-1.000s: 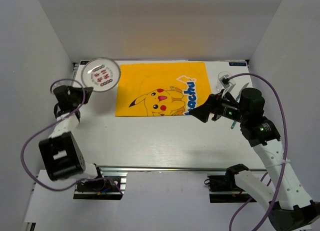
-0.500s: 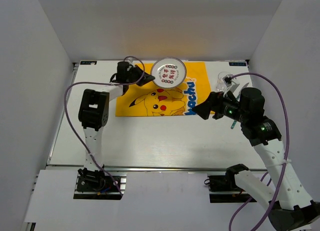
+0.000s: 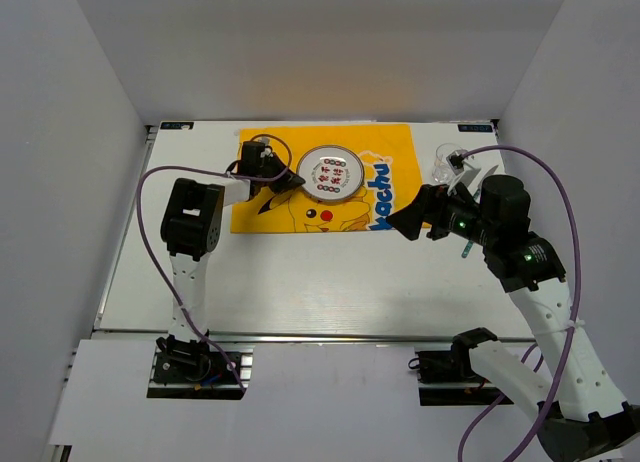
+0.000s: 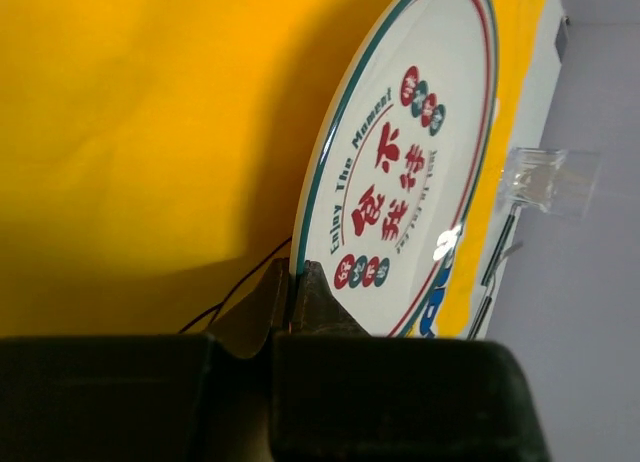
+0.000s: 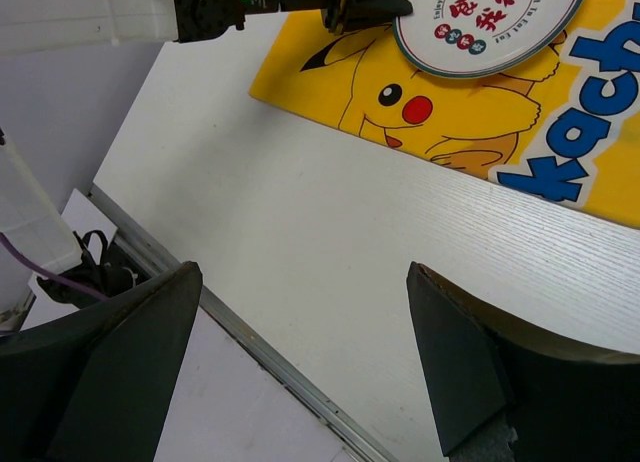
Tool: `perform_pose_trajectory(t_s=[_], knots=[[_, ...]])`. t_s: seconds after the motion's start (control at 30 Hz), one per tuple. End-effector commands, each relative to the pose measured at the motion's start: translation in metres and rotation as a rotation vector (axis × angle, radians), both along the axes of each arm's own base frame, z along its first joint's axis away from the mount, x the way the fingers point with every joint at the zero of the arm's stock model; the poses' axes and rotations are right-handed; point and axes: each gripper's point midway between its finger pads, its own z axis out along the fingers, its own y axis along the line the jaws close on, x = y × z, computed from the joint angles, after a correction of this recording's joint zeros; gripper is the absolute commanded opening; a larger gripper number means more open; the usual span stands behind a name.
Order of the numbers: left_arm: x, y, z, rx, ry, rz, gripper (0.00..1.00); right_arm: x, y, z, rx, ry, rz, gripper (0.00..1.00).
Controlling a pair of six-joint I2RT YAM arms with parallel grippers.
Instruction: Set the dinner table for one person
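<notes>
A round white plate with a green-and-red rim and red characters sits over the yellow Pikachu cloth on the white dinner table. My left gripper is shut on the plate's left rim; in the left wrist view the plate stands on edge between the fingers. My right gripper is open and empty above the table, to the right of the plate; the right wrist view shows the plate far ahead of it.
A clear glass and cutlery lie at the right of the cloth, by the right arm. The glass also shows in the left wrist view. A metal rail runs along the table's near edge. White walls enclose three sides.
My left arm has swung the plate from the far left corner to the right across the cloth and lowered it over the cloth's middle. The right arm has hardly moved.
</notes>
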Motion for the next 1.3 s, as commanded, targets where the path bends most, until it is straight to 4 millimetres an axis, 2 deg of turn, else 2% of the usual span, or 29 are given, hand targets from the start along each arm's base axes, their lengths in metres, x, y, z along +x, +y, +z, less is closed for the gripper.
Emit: perform_pose_trajectory(t_s=[0.0,0.3,0.43,0.47,0.5,0.57,0.6,0.63,0.73,0.77,0.8,0.87,0.9,0.93,1.0,1.03,1.1,1.13,1.17,1.2,1.23,1.27], knots=[[0.005,0.000,0.052,-0.012,-0.116,-0.012,0.00,0.000,0.001,0.009,0.006,-0.036,0.017,0.89],[0.000,0.000,0.040,-0.006,-0.071,-0.018,0.00,-0.001,0.002,0.008,0.012,-0.036,0.023,0.89],[-0.001,0.004,0.043,0.013,-0.069,0.003,0.39,0.000,0.003,0.005,0.011,-0.029,0.028,0.89],[-0.002,0.006,0.044,0.021,-0.062,0.011,0.45,-0.001,0.004,0.004,0.012,-0.029,0.031,0.89],[-0.003,0.008,0.048,0.029,-0.070,0.019,0.67,0.000,0.004,0.002,0.011,-0.022,0.030,0.89],[-0.004,0.011,0.054,0.041,-0.076,0.030,0.78,0.002,0.005,0.000,0.014,-0.018,0.031,0.89],[-0.004,0.014,0.065,0.049,-0.102,0.040,0.89,0.003,0.005,-0.002,0.014,-0.012,0.030,0.89],[-0.006,0.016,0.067,0.057,-0.099,0.046,0.98,0.004,0.006,-0.002,0.017,-0.014,0.030,0.89],[-0.003,0.022,0.087,0.091,-0.136,0.065,0.98,0.011,0.008,-0.008,0.023,0.002,0.018,0.89],[-0.010,0.028,0.082,0.135,-0.100,0.063,0.98,0.017,0.008,-0.010,0.019,0.007,0.007,0.89],[-0.009,0.037,0.094,0.175,-0.120,0.098,0.98,0.021,0.007,-0.014,0.007,0.012,-0.009,0.89],[-0.018,0.052,0.100,0.267,-0.094,0.114,0.98,0.041,-0.004,-0.027,-0.048,0.031,-0.104,0.89],[-0.023,0.060,0.113,0.302,-0.096,0.133,0.98,0.050,-0.010,-0.029,-0.065,0.033,-0.153,0.89],[-0.033,0.079,0.110,0.393,-0.037,0.181,0.98,0.064,-0.019,-0.039,-0.104,0.054,-0.226,0.89],[-0.046,0.104,0.117,0.517,-0.023,0.217,0.98,0.080,-0.028,-0.045,-0.135,0.075,-0.307,0.89],[-0.062,0.124,0.126,0.598,0.003,0.259,0.98,0.093,-0.030,-0.054,-0.152,0.110,-0.337,0.89],[-0.084,0.146,0.126,0.702,0.036,0.283,0.98,0.111,-0.033,-0.067,-0.176,0.141,-0.375,0.89],[-0.100,0.160,0.141,0.741,0.037,0.319,0.98,0.129,-0.039,-0.080,-0.205,0.188,-0.409,0.89],[-0.114,0.163,0.139,0.753,0.053,0.300,0.98,0.137,-0.038,-0.085,-0.221,0.210,-0.417,0.89],[-0.125,0.164,0.141,0.751,0.059,0.289,0.98,0.148,-0.052,-0.092,-0.273,0.222,-0.496,0.89],[-0.141,0.168,0.152,0.750,0.045,0.285,0.98,0.164,-0.057,-0.095,-0.285,0.242,-0.532,0.89],[-0.158,0.179,0.136,0.791,0.083,0.265,0.98,0.173,-0.066,-0.094,-0.291,0.243,-0.570,0.89]])
